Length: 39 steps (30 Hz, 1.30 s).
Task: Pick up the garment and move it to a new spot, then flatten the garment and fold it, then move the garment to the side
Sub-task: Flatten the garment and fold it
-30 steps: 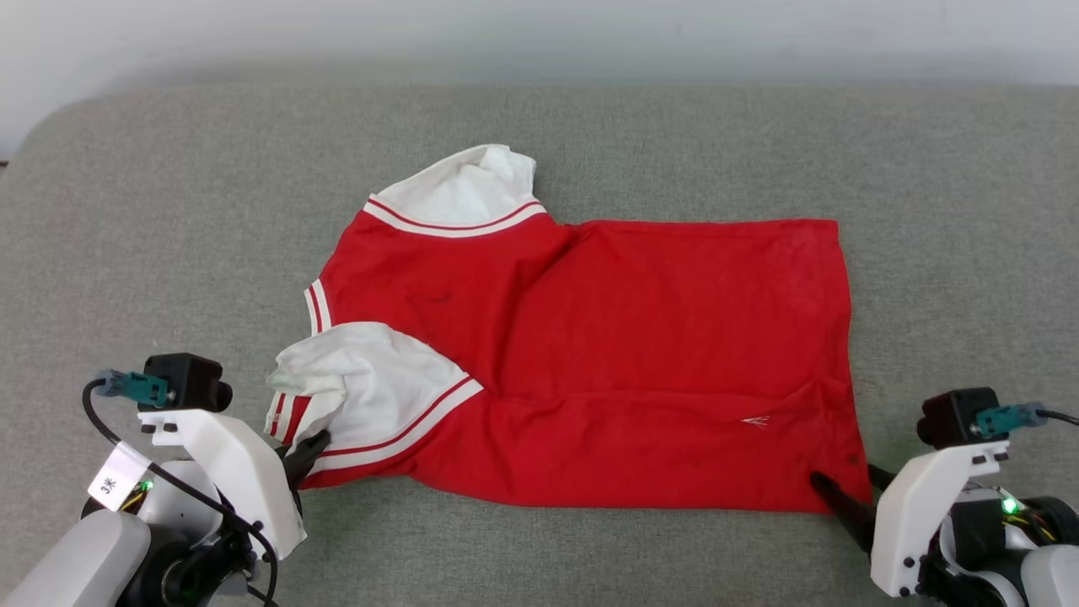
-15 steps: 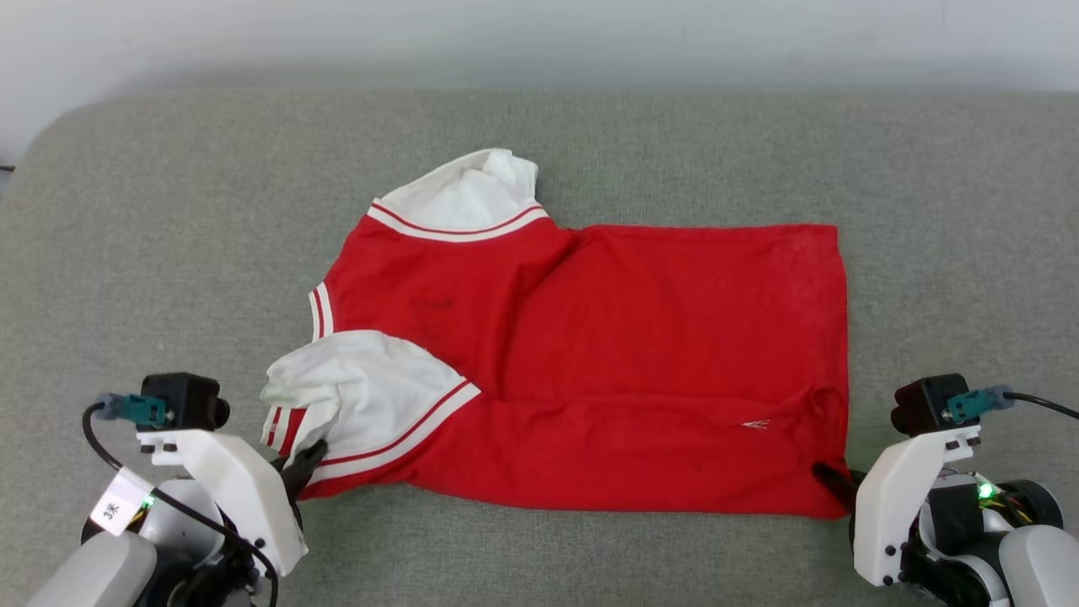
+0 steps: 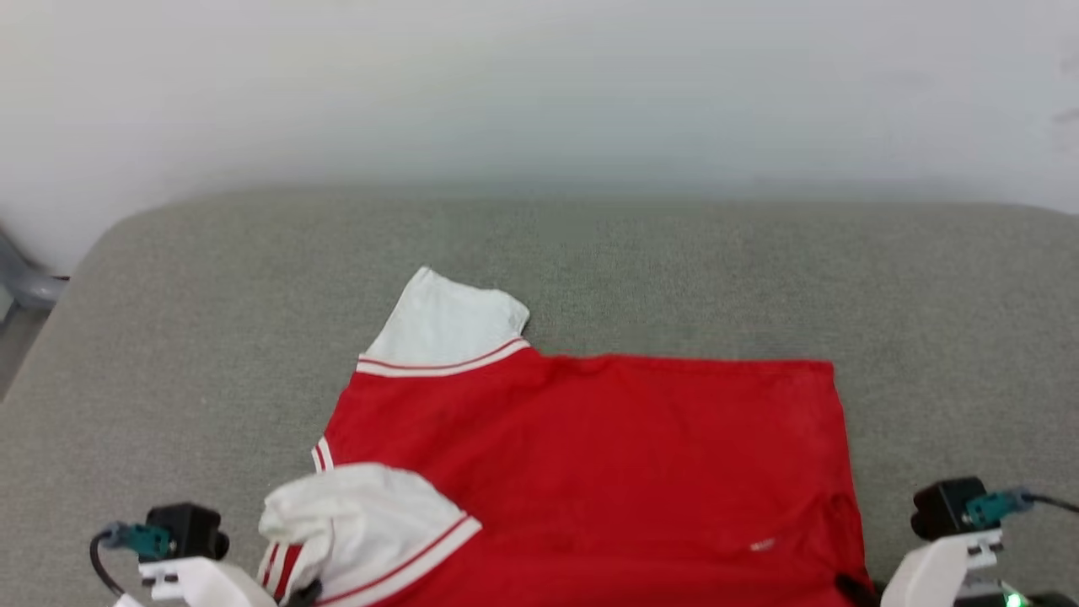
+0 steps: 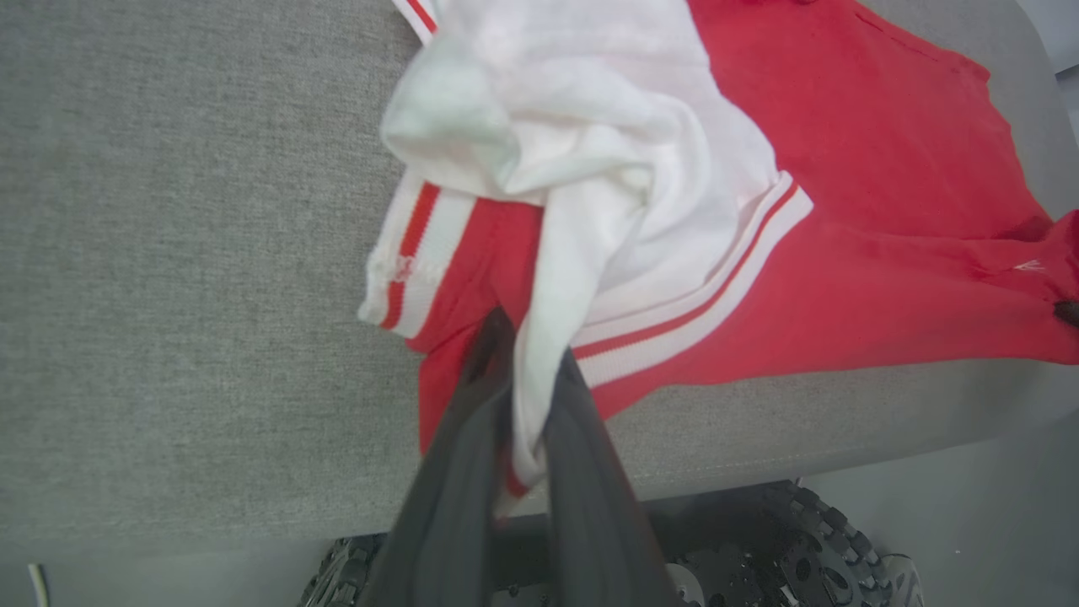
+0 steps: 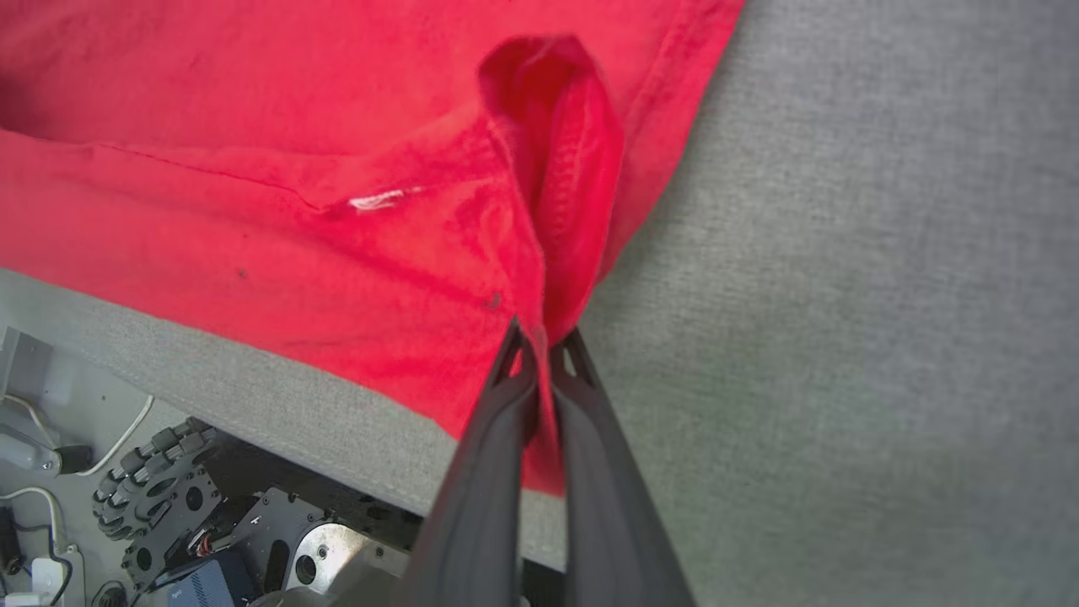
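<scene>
The red garment [image 3: 590, 455] lies spread on a grey padded surface [image 3: 674, 270], its plain side up and no letters showing. One white sleeve [image 3: 442, 324] points to the far side. The other sleeve [image 3: 362, 523] is bunched at the near left. My left gripper [image 4: 531, 354] is shut on that bunched sleeve's white cloth [image 4: 590, 169], and shows at the head view's bottom edge [image 3: 303, 594]. My right gripper [image 5: 544, 337] is shut on a pinched fold at the garment's near right corner [image 5: 556, 185], dark fingertip low in the head view [image 3: 847, 584]. The garment's near edge lies just short of the surface's front edge.
A pale wall [image 3: 539, 84] rises behind the surface. The surface's front edge [image 5: 337, 421] runs just under both grippers, with my wheeled base [image 5: 152, 497] and cables below it. Bare grey fabric extends left, right and beyond the garment.
The whole head picture has slid downward, so the camera has moved. My left gripper keeps its hold, and my right gripper has closed on the cloth. The garment seems drawn slightly nearer the front edge, and the far sleeve lies flatter.
</scene>
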Available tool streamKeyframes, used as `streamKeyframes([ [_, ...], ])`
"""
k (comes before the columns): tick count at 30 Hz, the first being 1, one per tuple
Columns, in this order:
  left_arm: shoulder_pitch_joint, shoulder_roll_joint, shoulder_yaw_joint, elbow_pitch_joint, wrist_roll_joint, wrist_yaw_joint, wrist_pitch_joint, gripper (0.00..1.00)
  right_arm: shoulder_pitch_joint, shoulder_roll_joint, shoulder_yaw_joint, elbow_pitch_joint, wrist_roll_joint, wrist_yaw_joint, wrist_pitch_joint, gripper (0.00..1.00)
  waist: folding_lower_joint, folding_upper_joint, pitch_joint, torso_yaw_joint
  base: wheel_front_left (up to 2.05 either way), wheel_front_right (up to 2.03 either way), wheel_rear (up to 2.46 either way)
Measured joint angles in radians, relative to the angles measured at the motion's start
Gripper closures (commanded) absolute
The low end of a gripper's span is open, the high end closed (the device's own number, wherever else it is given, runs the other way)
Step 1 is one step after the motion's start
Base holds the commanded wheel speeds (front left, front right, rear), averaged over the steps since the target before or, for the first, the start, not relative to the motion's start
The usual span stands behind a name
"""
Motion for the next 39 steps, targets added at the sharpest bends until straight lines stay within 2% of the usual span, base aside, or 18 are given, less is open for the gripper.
streamKeyframes([
  [4,0.065,-0.013,0.0,-0.004,-0.033,0.012,-0.008,1.0,0.082,0.03,-0.037,-0.018,-0.002,0.0,0.01,1.0,-0.0001,0.0,-0.023,0.006,0.0,0.0,0.0],
  [7,0.082,-0.044,-0.005,0.033,-0.057,0.002,-0.016,1.0,0.111,0.057,-0.056,-0.006,-0.009,0.0,-0.003,1.0,0.0,0.0,-0.019,0.007,0.0,0.0,0.0],
  [8,0.082,-0.054,-0.006,0.049,-0.061,-0.005,-0.022,1.0,0.114,0.063,-0.06,0.002,-0.015,0.0,-0.014,0.91,0.0,0.0,-0.017,0.007,0.0,0.0,0.0],
  [9,0.081,-0.064,-0.006,0.07,-0.062,-0.012,-0.029,1.0,0.115,0.073,-0.068,0.012,-0.014,0.0,-0.028,0.65,0.0,0.0,-0.014,0.007,0.0,0.0,0.0],
  [10,0.078,-0.074,-0.008,0.088,-0.065,-0.019,-0.03,0.77,0.115,0.081,-0.07,0.026,-0.011,0.0,-0.031,0.05,0.0,0.0,-0.011,0.006,0.0,0.0,0.0],
  [11,0.072,-0.083,-0.011,0.109,-0.066,-0.025,-0.036,0.51,0.115,0.086,-0.068,0.037,-0.012,0.0,-0.044,0.0,0.0,0.0,-0.008,0.005,0.0,0.0,0.0],
  [12,0.064,-0.092,-0.011,0.129,-0.065,-0.031,-0.04,0.01,0.114,0.09,-0.07,0.044,-0.013,0.0,-0.063,0.0,0.0,0.0,-0.006,0.004,0.0,0.0,0.0],
  [16,0.038,-0.114,-0.008,0.187,-0.067,-0.054,-0.065,0.0,0.108,0.095,-0.062,0.061,-0.021,0.0,-0.138,0.0,0.0,0.0,-0.004,-0.001,0.0,0.0,0.0],
  [21,0.009,-0.111,-0.008,0.207,-0.03,-0.074,-0.099,0.0,0.097,0.087,-0.049,0.042,-0.038,0.0,-0.265,0.0,0.0001,0.0,-0.004,-0.007,0.0,0.0,0.0],
  [29,-0.052,-0.089,0.001,0.18,0.106,-0.073,-0.241,0.0,0.049,0.111,-0.06,-0.039,-0.135,0.0,-0.534,0.0,0.0001,0.0,-0.002,-0.024,0.0,0.0,0.0],
  [31,-0.076,-0.087,0.01,0.173,0.158,-0.06,-0.301,0.0,0.037,0.122,-0.067,-0.062,-0.159,0.0,-0.588,0.0,0.0001,0.0,0.004,-0.028,0.0,0.0,0.0],
  [34,-0.114,-0.101,0.02,0.161,0.201,-0.052,-0.369,0.0,0.016,0.14,-0.074,-0.101,-0.19,0.0,-0.647,0.0,0.0001,0.0,0.023,-0.035,0.0,0.0,0.0],
  [39,-0.199,-0.118,0.036,0.163,0.254,-0.048,-0.445,0.0,-0.021,0.161,-0.08,-0.15,-0.229,0.0,-0.68,0.0,0.0001,0.0,0.08,-0.05,0.0,0.0,0.0],
])
